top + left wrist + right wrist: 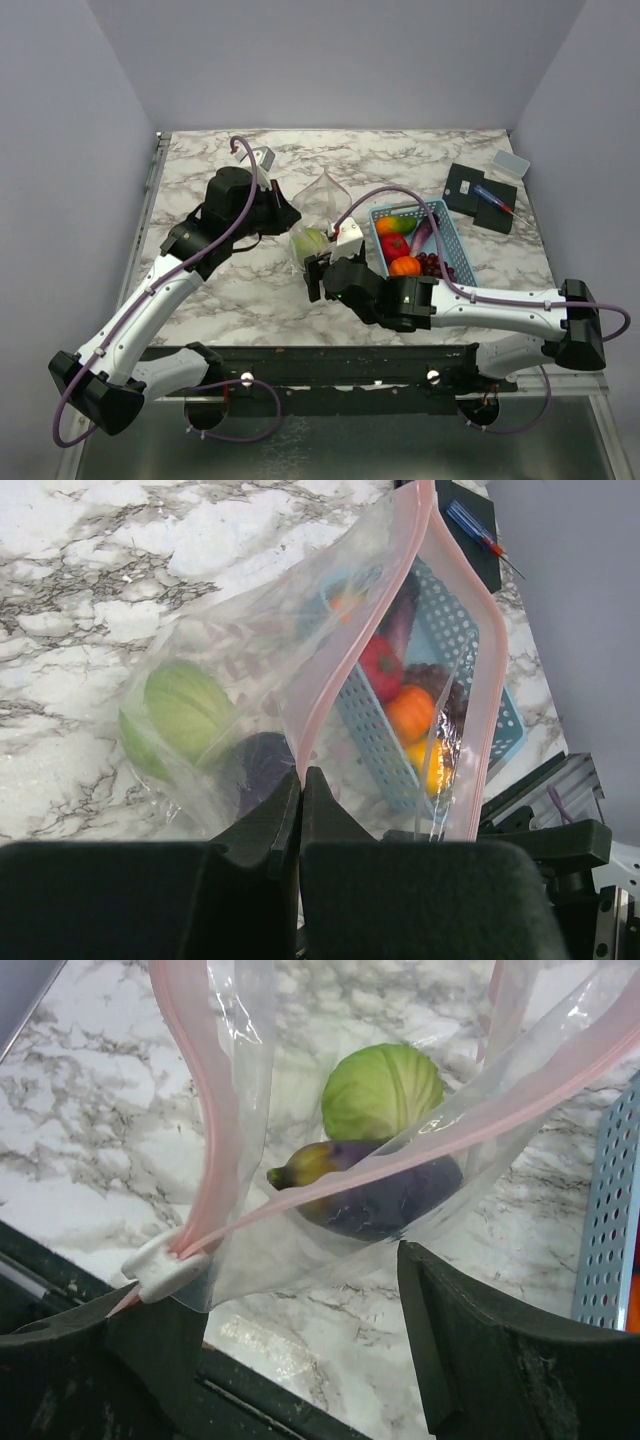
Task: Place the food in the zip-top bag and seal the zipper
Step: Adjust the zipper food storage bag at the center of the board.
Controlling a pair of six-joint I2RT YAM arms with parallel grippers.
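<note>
My left gripper [300,780] is clenched on the left rim of the zip-top bag [260,630], pinching the plastic right at the zipper [345,665]. That pinch props the mouth up and open toward the right.

As I judge it, the step in hand is loading, and only part is done. To do it well, that left pinch should hold firm and high, so the mouth gapes wide and the pink strip does not fold across the opening. Each piece should go in deep, past the rim, or it may roll back out on the marble.

Inside the bag lie two pieces. The green cabbage [383,1090] sits at the far end, and the purple eggplant [385,1195] rests against it, nearer the mouth. The white slider [165,1268] sits at the near end of the zipper, so sealing has not begun.

My right gripper [285,1280] hovers at the bag's near edge, fingers spread, grasping nothing. The slider is just beside one finger; I cannot tell whether they touch. I should close on the rim by the slider.

To the right of the bag stands the light-blue basket [455,235]. It holds the yellow pepper [395,223], the red tomato [396,246], the orange pumpkin [405,266] and the dark grapes [437,264].
</note>
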